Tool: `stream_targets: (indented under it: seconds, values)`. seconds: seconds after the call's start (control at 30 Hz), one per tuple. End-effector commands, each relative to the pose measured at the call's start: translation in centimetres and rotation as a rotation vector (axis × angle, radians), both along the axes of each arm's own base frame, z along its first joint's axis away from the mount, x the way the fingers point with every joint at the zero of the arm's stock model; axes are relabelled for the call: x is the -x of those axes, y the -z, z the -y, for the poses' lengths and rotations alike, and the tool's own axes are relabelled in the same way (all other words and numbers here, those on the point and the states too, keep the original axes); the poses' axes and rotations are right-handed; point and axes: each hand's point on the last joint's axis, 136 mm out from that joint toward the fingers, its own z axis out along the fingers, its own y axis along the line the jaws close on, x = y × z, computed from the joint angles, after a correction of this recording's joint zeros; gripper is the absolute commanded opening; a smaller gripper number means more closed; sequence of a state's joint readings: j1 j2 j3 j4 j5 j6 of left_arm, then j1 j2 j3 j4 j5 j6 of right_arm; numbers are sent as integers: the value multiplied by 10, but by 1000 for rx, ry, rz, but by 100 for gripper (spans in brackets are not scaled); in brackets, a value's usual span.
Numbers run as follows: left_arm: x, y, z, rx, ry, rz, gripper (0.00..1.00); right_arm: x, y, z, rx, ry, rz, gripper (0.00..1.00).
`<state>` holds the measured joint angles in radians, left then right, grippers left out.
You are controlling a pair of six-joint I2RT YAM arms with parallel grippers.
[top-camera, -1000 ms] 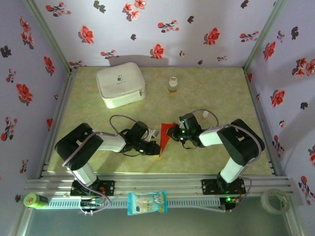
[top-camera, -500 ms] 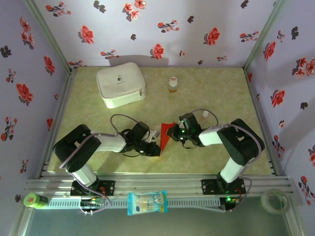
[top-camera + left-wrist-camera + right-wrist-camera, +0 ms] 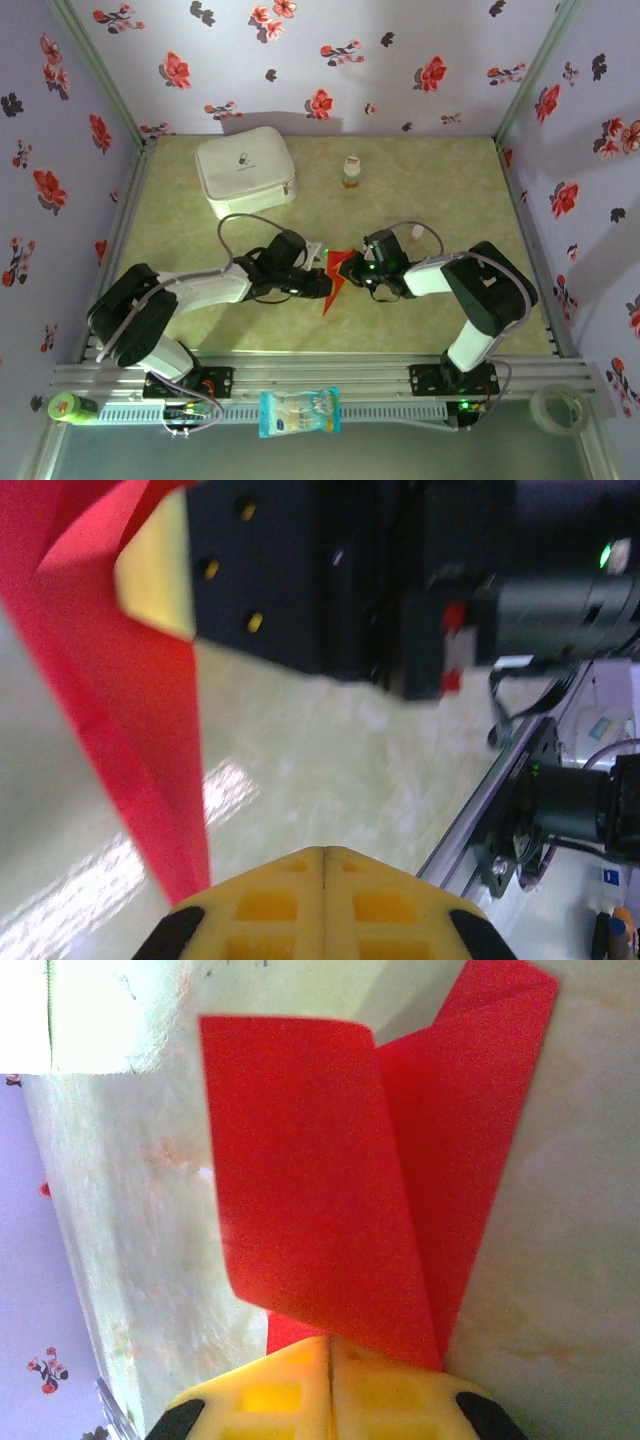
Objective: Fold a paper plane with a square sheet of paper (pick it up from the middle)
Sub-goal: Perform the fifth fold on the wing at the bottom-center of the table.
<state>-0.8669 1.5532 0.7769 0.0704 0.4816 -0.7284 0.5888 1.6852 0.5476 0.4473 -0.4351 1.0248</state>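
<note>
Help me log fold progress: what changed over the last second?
The left gripper rose, its elbow swinging out left; it sits shut beside the sheet's edge. The right gripper stayed shut on the paper; the white case and bottle did not move.

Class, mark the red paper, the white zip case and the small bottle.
red paper (image 3: 310, 1180): right wrist view, front flap's middle.
white zip case (image 3: 243, 168): top view, lid's centre.
small bottle (image 3: 351, 177): top view, its body.
</note>
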Motion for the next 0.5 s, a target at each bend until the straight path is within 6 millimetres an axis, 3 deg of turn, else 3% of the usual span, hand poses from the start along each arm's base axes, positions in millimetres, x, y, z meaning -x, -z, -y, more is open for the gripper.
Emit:
stream_targets:
  seconds: [0.0, 0.27, 0.47]
  values:
    - [-6, 8, 13, -12, 6, -24, 2, 8, 34, 10, 109, 23, -63, 8]
    - [-14, 31, 26, -36, 9, -46, 2, 7, 33, 9, 106, 24, -62, 8]
    - [-7, 56, 13, -102, -2, -77, 2, 8, 35, 9, 111, 23, -66, 8]
